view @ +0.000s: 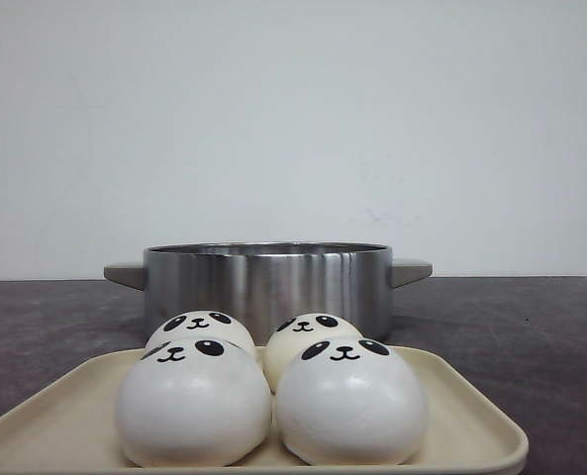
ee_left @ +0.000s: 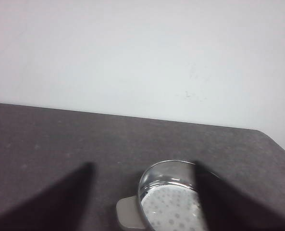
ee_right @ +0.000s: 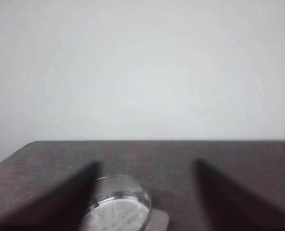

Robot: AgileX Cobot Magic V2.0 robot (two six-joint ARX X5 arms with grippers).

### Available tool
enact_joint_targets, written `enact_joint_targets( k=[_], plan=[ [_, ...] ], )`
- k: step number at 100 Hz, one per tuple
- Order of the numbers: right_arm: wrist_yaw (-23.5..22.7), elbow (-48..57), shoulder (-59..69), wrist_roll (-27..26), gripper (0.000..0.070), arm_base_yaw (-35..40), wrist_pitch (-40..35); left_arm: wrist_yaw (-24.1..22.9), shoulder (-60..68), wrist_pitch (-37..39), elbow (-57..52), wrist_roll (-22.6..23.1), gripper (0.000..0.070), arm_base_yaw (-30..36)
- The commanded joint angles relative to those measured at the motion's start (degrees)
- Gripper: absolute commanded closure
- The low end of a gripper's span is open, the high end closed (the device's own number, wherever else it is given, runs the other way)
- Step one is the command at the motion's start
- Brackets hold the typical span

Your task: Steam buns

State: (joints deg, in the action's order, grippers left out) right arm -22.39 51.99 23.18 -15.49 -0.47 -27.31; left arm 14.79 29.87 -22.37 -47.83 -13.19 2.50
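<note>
Behind the front buns [view: 273, 401], two more peek out; tray [view: 471, 435] cropped at 6 o'clock. Left hand [ee_left: 144, 202] and right hand [ee_right: 147, 197] spread wide, blurry.

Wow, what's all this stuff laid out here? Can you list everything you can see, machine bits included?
buns: four, white with black panda faces, in two rows of two on the tray, nearest the camera
tray: one, cream, on the table in front of the pot
pot: one, shiny steel with grey side handles, behind the tray; no lid, a perforated plate inside
table: one, dark brown-grey
wall: plain white, behind the table
left end effector: one, dark fingers spread apart, empty, above the table
right end effector: one, dark fingers spread apart, empty, above the table
</note>
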Motion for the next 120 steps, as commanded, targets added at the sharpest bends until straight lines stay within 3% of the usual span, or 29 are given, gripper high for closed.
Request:
enact_joint_targets(
  k=[1,24,35,48,60,75,88,104,120],
  plan=[
    [-0.1,0.4,0.4,-2.1,0.0,0.0,0.1,0.1,0.0,0.3,-1.1,0.5,0.0137,0.4],
    [-0.4,0.4,1.8,-2.1,0.0,0.0,1.1,0.1,0.0,-4.2,-1.1,0.5,0.0134,1.4],
    [-3.2,0.7,5.2,-2.1,0.0011,0.2,1.1,0.1,0.0,-5.8,-1.1,0.5,0.0138,2.7],
    [-3.4,1.7,11.0,-1.9,0.0023,3.6,0.6,0.1,0.2,-6.8,-1.1,0.5,0.0139,4.2],
    [0.6,4.1,17.1,-1.6,0.0024,10.9,-2.3,0.1,0.5,-8.0,-1.1,0.5,0.0139,4.8],
    [10.2,7.5,25.8,-0.5,0.0025,24.7,-7.3,0.1,0.9,-8.5,-1.1,0.5,0.0139,4.9],
    [16.4,8.7,34.7,-4.5,0.0027,35.6,-10.3,0.1,0.9,-8.5,-1.1,0.5,0.0139,5.6],
    [13.8,8.8,46.6,-7.8,0.0099,40.2,-12.6,0.1,0.9,-8.7,-1.1,0.1,0.0139,7.1],
    [13.4,8.8,58.2,-8.5,0.0101,43.0,-12.3,0.1,0.8,-10.4,-1.1,0.1,0.0139,8.9]
  ],
)
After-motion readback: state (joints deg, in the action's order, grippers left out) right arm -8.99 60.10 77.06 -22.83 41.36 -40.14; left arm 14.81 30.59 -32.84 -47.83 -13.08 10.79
